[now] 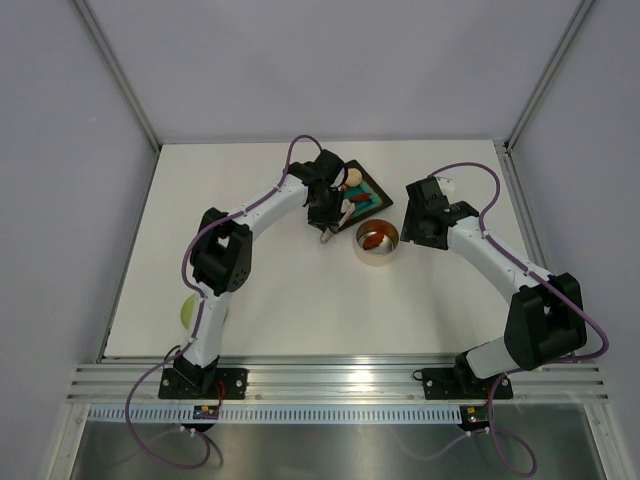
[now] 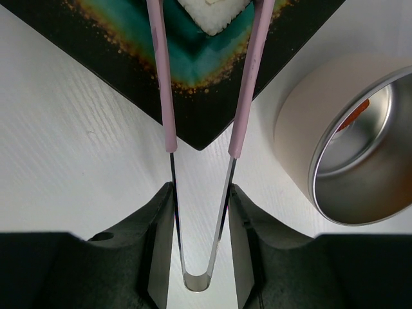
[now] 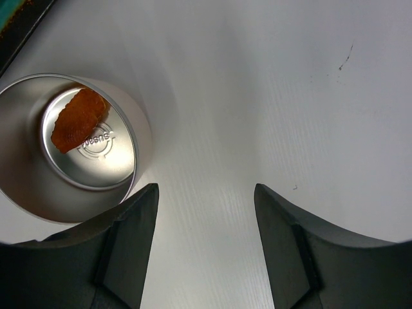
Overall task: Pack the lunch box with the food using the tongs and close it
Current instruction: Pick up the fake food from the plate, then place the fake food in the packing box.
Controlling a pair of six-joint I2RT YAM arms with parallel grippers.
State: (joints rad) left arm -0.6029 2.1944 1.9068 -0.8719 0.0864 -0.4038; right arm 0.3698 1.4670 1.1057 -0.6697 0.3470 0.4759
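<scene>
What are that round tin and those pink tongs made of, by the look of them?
The lunch box looks like thin metal, perhaps steel: silvery, reflective inside, with stamped lettering on its floor; the outer wall looks matte cream. The tongs seem shiny bare metal at the bend, with matte pink sleeves, likely silicone or plastic, over the arms.

White table [image 1: 270, 290], tray [image 1: 381, 190], tin [image 1: 377, 261], green lid [image 1: 186, 311]

The small round shiny steel tin [image 1: 377, 243] stands upright and open, with one orange food piece [image 3: 76, 120] lying on its floor. The slim pink-sleeved steel tongs [image 2: 243, 96] straddle a white block [image 2: 212, 14] on the teal tray [image 2: 122, 29] just beside the tin. The pale green disc lid [image 1: 187, 311] lies well apart.
</scene>
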